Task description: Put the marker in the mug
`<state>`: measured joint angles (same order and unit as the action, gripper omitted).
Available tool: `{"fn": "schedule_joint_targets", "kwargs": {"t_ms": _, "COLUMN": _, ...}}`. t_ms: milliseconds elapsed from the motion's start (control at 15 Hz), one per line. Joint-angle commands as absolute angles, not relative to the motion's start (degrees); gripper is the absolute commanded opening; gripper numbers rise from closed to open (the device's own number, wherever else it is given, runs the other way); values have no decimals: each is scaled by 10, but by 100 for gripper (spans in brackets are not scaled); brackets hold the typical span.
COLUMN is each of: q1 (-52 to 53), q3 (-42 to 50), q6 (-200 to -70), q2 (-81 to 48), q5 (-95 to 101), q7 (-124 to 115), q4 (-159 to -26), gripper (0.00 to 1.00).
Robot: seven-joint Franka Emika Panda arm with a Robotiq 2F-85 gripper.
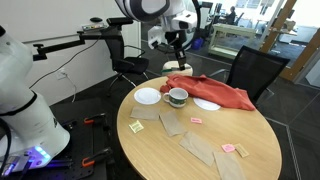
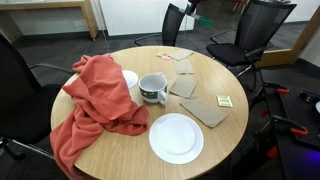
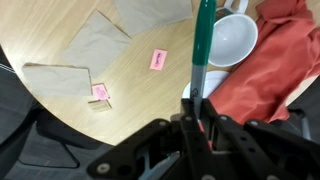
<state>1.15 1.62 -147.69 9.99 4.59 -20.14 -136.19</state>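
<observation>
One dark-green marker [image 3: 202,45] is clamped upright in the fingers of the hand [image 3: 197,110] (seen from the wrist), held above the edge of the round wooden counter [image 3: 140,95]. A red cloth [image 3: 275,60] lies beside it. In an exterior view, the mug [image 1: 177,96] sits on the counter below the hand, touching the cloth, with a white plate [image 1: 147,96] beside it and tan paper pieces [image 1: 200,148] farther off.

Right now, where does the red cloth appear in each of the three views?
In an exterior view: the red cloth lies right of centre, on the table's far side.
In an exterior view: the red cloth fills the left and hangs over the table edge.
Wrist view: the red cloth is at the upper right.
Shared landmark: the round wooden table.
</observation>
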Motion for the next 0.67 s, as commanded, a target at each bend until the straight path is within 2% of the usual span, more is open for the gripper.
{"fn": "schedule_joint_targets", "kwargs": {"t_ms": 0, "q1": 23, "q3": -7, "q6": -1442, "q2": 103, "q5": 14, "q7": -127, "q4": -1354, "gripper": 3}}
{"fn": "schedule_joint_targets", "kwargs": {"t_ms": 67, "q1": 9, "q3": -10, "q6": -1466, "q2": 100, "q5": 27, "q7": -158, "q4": -1361, "gripper": 13}}
{"fn": "schedule_joint_targets", "kwargs": {"t_ms": 467, "q1": 14, "q3": -17, "q6": -1460, "q2": 100, "q5": 25, "q7": -145, "q4": -1361, "gripper": 13}}
{"fn": "schedule_joint_targets", "kwargs": {"t_ms": 533, "q1": 14, "q3": -17, "q6": -1460, "q2": 100, "q5": 25, "q7": -145, "q4": -1361, "gripper": 3}}
{"fn": "schedule_joint_targets", "kwargs": {"t_ms": 600, "q1": 24, "q3": -12, "q6": -1493, "q2": 81, "q5": -2, "q7": -110, "q4": -1358, "gripper": 3}}
